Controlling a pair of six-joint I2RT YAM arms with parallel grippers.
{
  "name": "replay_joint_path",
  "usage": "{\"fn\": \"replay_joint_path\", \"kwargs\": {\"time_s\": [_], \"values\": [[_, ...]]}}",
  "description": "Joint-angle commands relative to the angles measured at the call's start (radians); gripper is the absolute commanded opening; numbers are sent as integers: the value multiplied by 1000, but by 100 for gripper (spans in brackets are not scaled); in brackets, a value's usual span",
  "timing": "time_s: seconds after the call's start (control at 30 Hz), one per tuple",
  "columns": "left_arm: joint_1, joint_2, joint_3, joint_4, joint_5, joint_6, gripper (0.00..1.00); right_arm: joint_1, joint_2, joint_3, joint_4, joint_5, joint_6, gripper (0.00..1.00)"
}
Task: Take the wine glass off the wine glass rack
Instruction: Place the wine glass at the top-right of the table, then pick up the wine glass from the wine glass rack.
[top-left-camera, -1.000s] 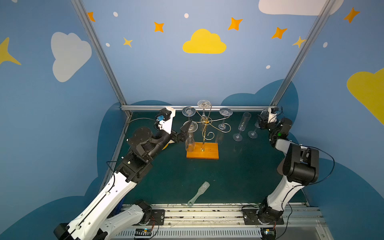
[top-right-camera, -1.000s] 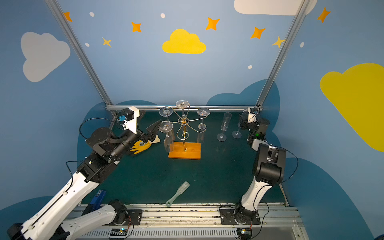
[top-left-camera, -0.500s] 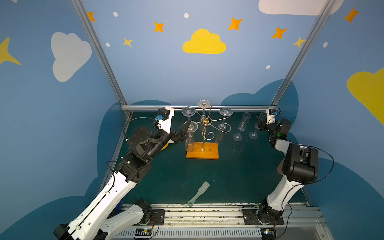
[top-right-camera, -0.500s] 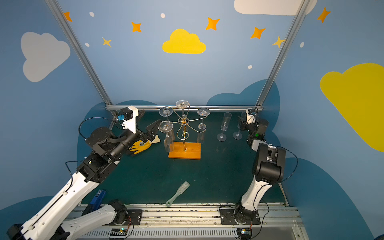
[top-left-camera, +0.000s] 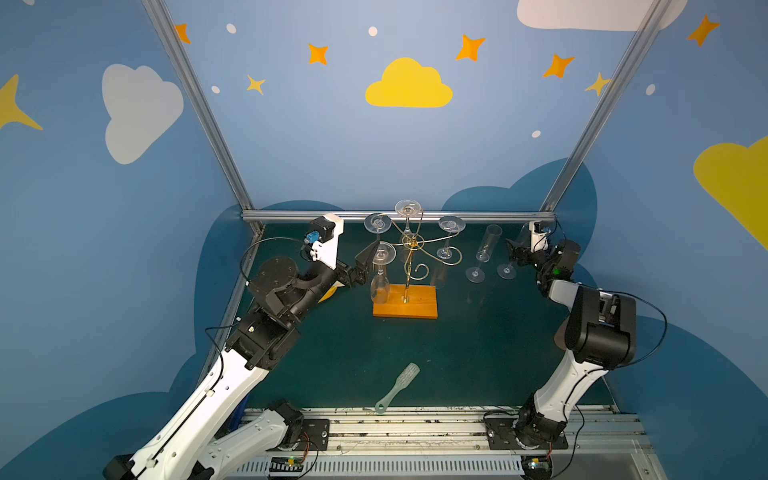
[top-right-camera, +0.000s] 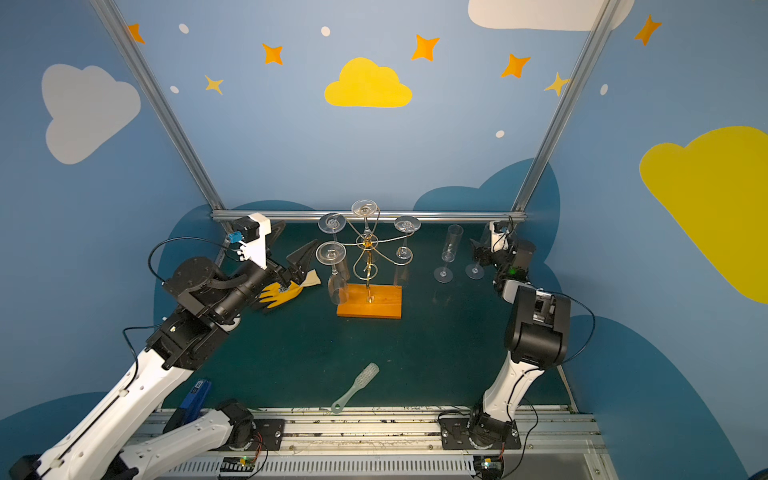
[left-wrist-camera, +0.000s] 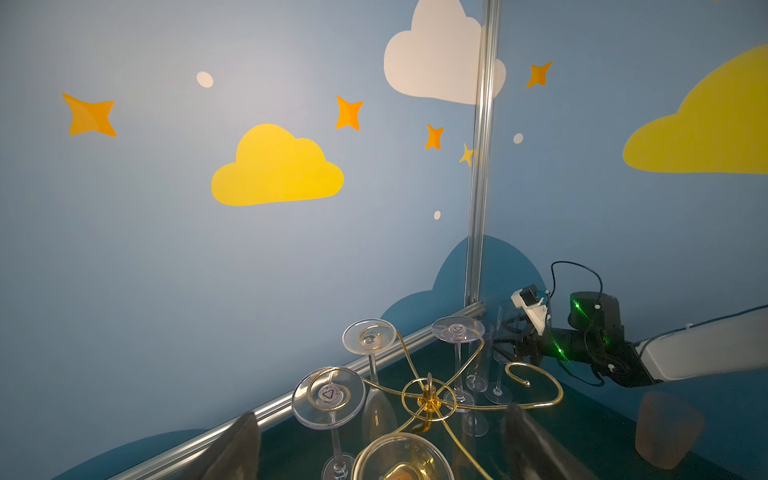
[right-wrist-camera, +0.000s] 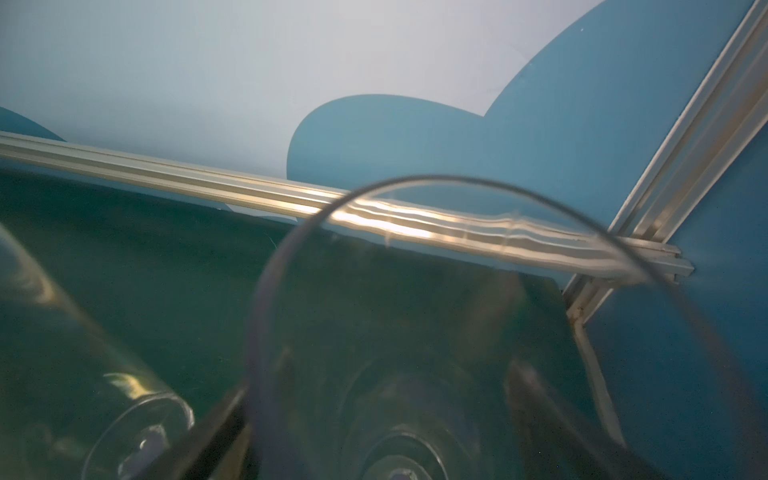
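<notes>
The wine glass rack (top-left-camera: 411, 257), gold wire on an orange base (top-right-camera: 374, 303), holds several wine glasses upside down. The nearest hanging wine glass (top-left-camera: 382, 270) has its foot (left-wrist-camera: 401, 457) in a curl between my left gripper's (top-right-camera: 298, 236) fingers (left-wrist-camera: 232, 444). That gripper is open and touches nothing. At the back right my right gripper (top-left-camera: 512, 251) stands open around the bowl of an upright wine glass (right-wrist-camera: 457, 316) on the table, whose foot (top-left-camera: 506, 271) rests on the mat. A second upright glass (top-left-camera: 484, 249) stands to its left.
A yellow glove (top-right-camera: 282, 291) lies under my left wrist. A clear brush (top-left-camera: 398, 386) lies near the front rail. A blue object (top-right-camera: 195, 397) sits at the front left, and a translucent cup (left-wrist-camera: 665, 428) stands by the right arm. Aluminium frame rails (top-left-camera: 399, 216) bound the mat.
My left arm has drawn back slightly to the left, away from the rack. The right gripper's fingers now stand wider apart round the upright glass at the back right.
</notes>
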Motion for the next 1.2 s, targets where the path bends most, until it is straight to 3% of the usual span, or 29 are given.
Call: {"fn": "replay_joint_path", "kwargs": {"time_s": [0.0, 0.3, 0.5, 0.63, 0.7, 0.83, 1.0, 1.17], "values": [[9, -26, -6, -10, 7, -2, 91, -5, -63, -18, -37, 32, -5, 89], [100, -87, -25, -95, 66, -84, 92, -10, -269, -33, -225, 142, 30, 89], [298, -79, -17, -192, 300, -275, 92, 2, -477, -72, -417, 236, 103, 89], [382, -64, -17, -204, 478, -393, 92, 35, -595, -6, -760, 361, 201, 89], [415, -63, -17, -205, 540, -447, 92, 48, -642, 26, -913, 359, 230, 89], [437, -75, -37, -206, 609, -577, 92, 66, -798, -58, -990, 266, 354, 89], [432, -102, -129, -89, 731, -832, 89, 99, -996, -184, -1056, 297, 529, 89], [390, -141, -240, 25, 715, -1024, 89, 136, -1046, -174, -1172, 226, 604, 88]]}}
